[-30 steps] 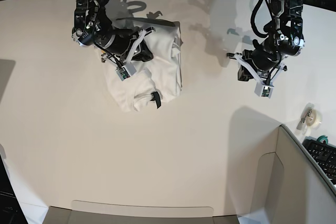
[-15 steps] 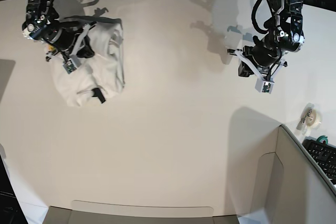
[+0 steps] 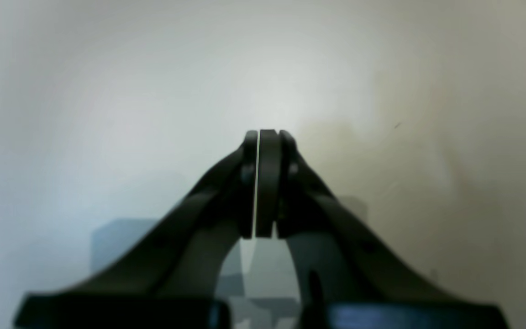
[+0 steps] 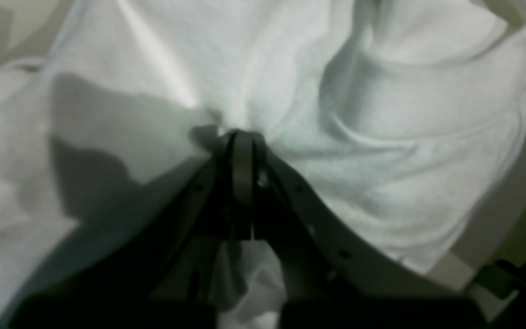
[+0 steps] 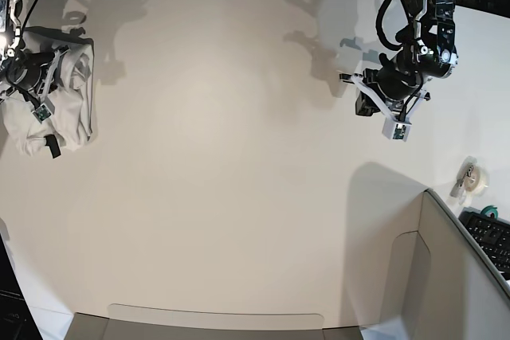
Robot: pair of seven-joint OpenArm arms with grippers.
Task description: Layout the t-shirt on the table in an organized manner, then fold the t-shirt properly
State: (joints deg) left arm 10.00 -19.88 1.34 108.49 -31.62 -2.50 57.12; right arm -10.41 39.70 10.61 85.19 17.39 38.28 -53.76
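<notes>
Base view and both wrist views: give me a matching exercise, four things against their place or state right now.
Things:
1. t-shirt
2. left claw
3. right claw
4. tape roll

Place or state:
A. shut on nothing, above bare table
B. bunched up at the base view's left edge
C. on the table beside the grey panel
D. shut on white cloth

Pairs: 1-B, 2-A, 3-D, 4-C

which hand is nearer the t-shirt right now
The right hand: it is shut on the bunched t-shirt at the base view's left edge. The left hand, shut and empty, hangs over bare table well away.
</notes>
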